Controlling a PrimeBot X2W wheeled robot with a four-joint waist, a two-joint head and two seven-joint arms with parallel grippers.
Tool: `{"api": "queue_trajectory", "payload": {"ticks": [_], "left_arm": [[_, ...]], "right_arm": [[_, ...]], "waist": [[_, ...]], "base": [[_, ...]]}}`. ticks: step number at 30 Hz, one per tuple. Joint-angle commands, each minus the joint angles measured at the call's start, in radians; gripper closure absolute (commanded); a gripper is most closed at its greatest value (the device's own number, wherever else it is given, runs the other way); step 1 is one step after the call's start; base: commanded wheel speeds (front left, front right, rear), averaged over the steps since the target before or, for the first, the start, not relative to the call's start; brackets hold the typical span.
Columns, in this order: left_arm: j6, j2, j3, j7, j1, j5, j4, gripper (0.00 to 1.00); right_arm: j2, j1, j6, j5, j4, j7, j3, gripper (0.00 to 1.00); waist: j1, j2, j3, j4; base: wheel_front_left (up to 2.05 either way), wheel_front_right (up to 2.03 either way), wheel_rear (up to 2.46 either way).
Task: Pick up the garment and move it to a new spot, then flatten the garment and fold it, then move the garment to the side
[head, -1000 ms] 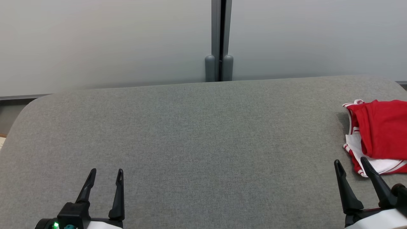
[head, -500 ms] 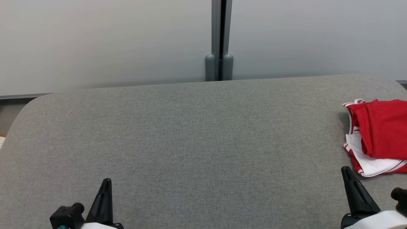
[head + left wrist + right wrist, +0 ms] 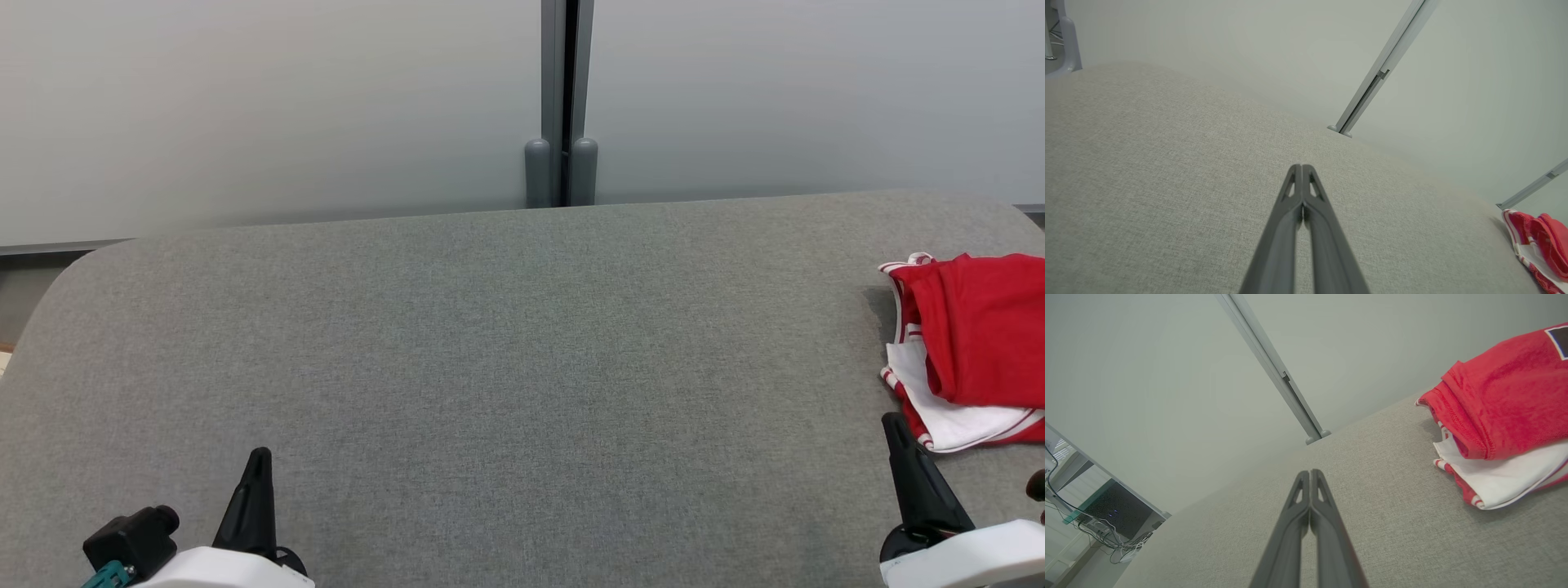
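Surface (image 3: pixel 490 343) grey fabric, garment (image 3: pixel 984 327) rt, wall (image 3: pixel 245 106) behind.

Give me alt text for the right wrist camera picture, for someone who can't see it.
The right gripper, dark fingers shut on nothing, points across a grey fabric surface. A folded red and white garment lies on it at the upper right, apart from the fingers. Behind stands a pale wall with a slanting metal strip.

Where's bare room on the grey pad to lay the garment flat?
Middle and left of the grey pad are bare, from the post at the back to the left hand and right hand up front. Crowded only at the right edge: the garment.
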Motion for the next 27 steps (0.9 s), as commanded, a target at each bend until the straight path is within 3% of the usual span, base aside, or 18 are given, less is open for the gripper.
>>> {"api": "queue_trajectory", "payload": {"ticks": [1,27], "left_arm": [[-0.008,0.003,0.014,0.005,-0.036,-0.030,-0.010,1.00],[-0.070,-0.028,0.086,0.081,-0.087,-0.348,0.021,1.00]], "right_arm": [[-0.004,-0.028,0.000,0.031,-0.005,-0.004,-0.008,1.00],[0.018,-0.094,0.000,0.351,0.083,0.002,-0.033,1.00]], "waist": [[0.0000,-0.0001,0.000,0.000],[0.0000,-0.0001,0.003,-0.005]], "base": [[0.00,0.00,0.00],[0.00,0.00,0.00]]}}
